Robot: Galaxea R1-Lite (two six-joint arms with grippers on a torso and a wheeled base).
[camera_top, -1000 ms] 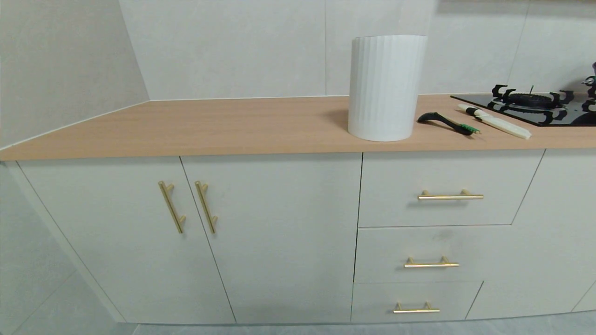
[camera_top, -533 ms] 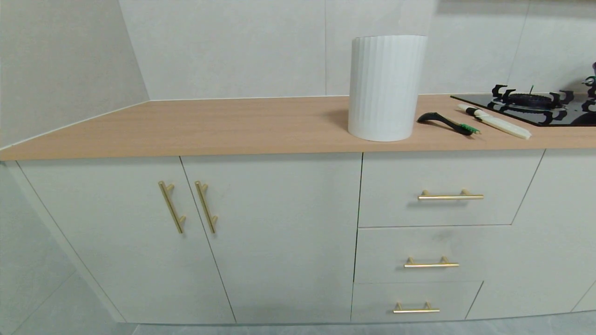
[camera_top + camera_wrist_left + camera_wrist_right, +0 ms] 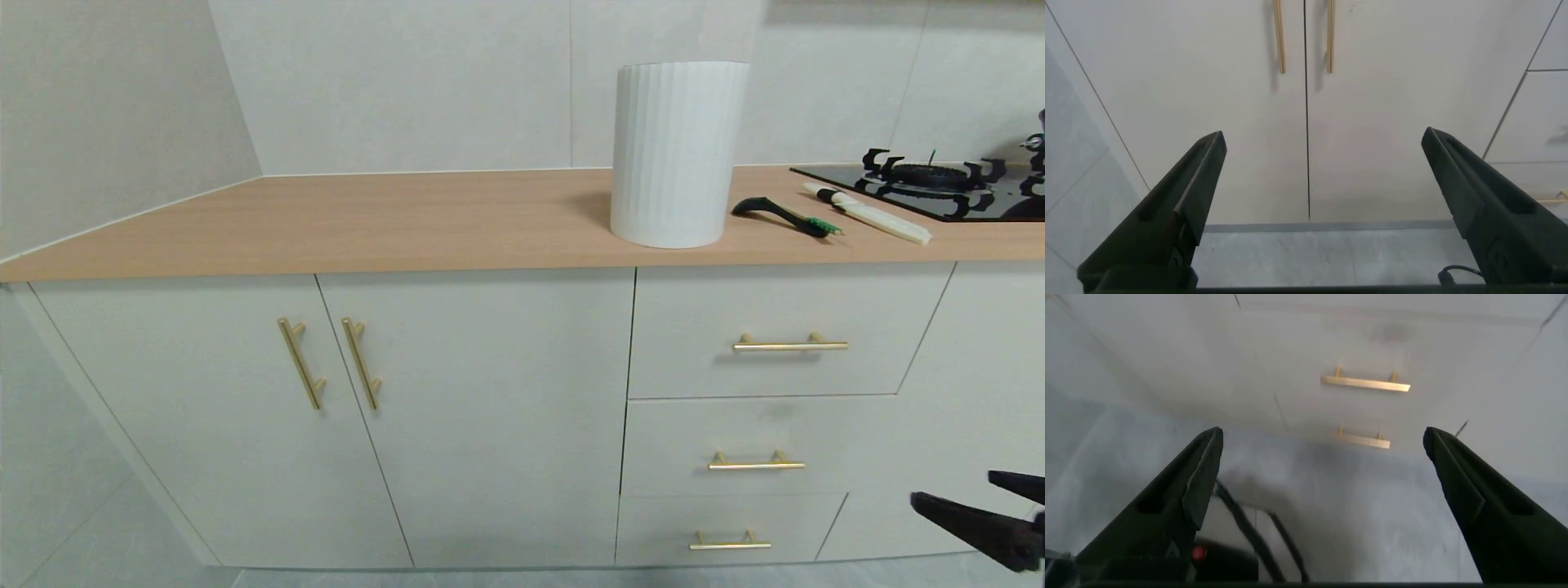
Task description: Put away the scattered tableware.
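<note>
The white ribbed container (image 3: 676, 155) stands upright on the wooden countertop (image 3: 367, 220); what is inside it is hidden. Just right of the container lies a black-handled utensil (image 3: 784, 216), then a long white utensil (image 3: 869, 214) near the hob (image 3: 931, 184). Well below the container, the right gripper (image 3: 953, 486) is spread and empty before the drawers (image 3: 1388, 355). In the left wrist view the left gripper (image 3: 1323, 137), also spread and empty, faces the double doors (image 3: 1388, 98).

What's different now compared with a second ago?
The right hand has come into sight at the lower right, in front of the drawers, open and empty. Nothing was grasped or released. The white ribbed canister, black-handled tool and white knife stayed put on the counter.
</note>
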